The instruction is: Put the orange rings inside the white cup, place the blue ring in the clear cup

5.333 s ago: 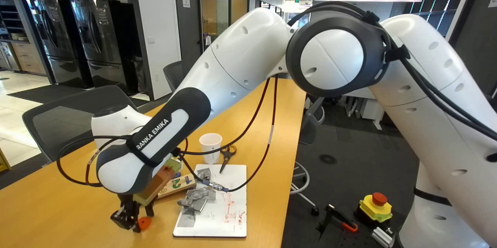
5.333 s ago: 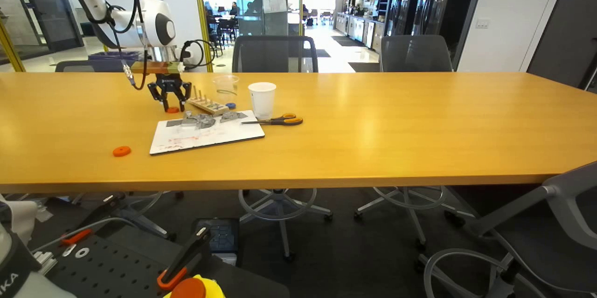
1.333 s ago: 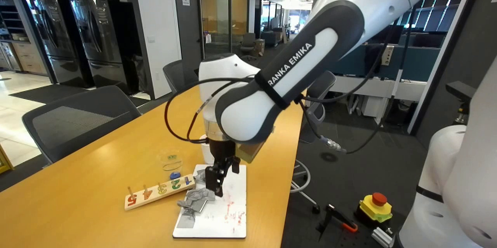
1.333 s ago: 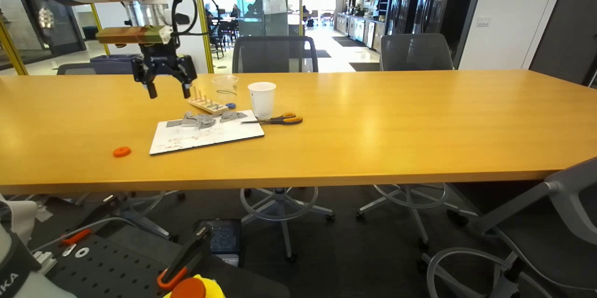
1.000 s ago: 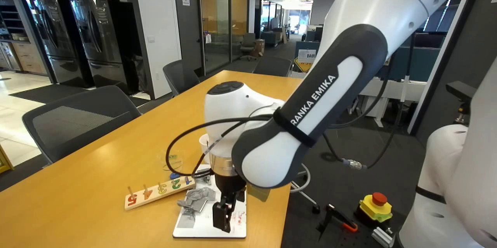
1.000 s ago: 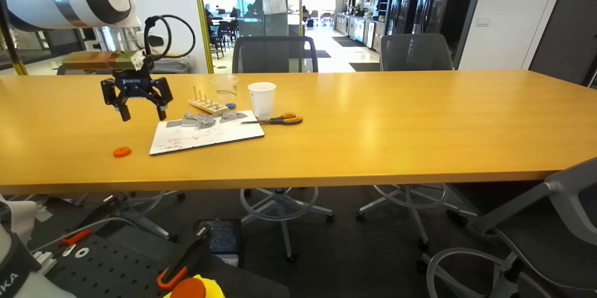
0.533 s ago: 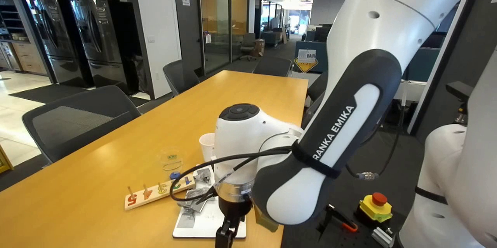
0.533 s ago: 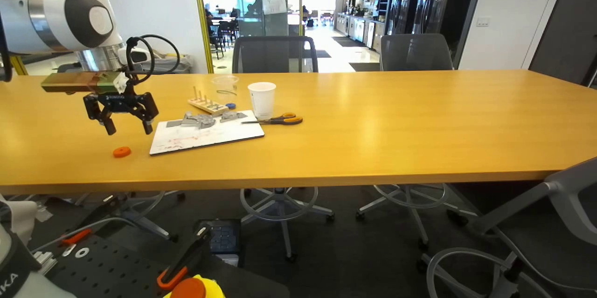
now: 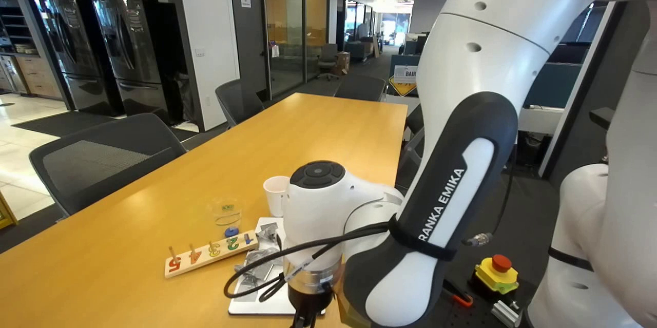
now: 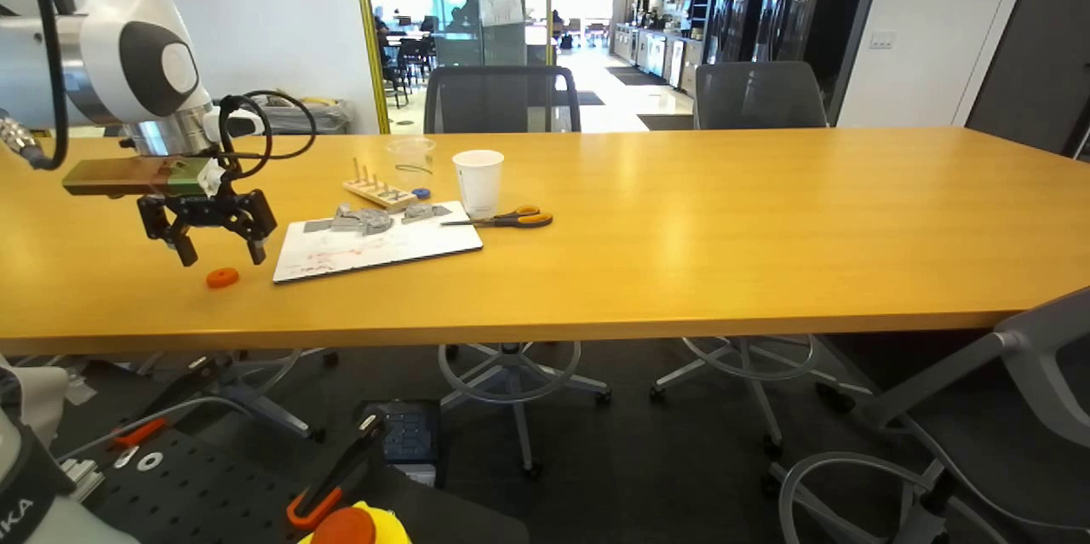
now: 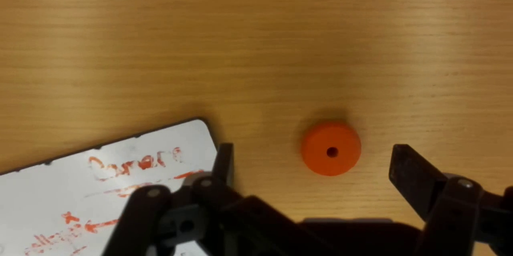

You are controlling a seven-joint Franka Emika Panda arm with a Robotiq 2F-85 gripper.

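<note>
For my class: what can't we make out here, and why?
- White cup: both exterior views, floor hidden by its wall.
- Blue ring: both exterior views, too small to tell whether it touches the clear cup.
- Board: wrist view, cut off by left edge, partly behind fingers, some writing smeared.

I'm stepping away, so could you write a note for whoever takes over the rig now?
Gripper: open, holding nothing, above the only orange ring in sight, which lies on the table.
White cup: upright; its bottom is hidden.
Blue ring: outside the clear cup, close to its base.
Done: another orange ring, earlier near the number board, is gone from there; possibly in the white cup.
Left: this orange ring into the white cup, blue ring into the clear cup.
</note>
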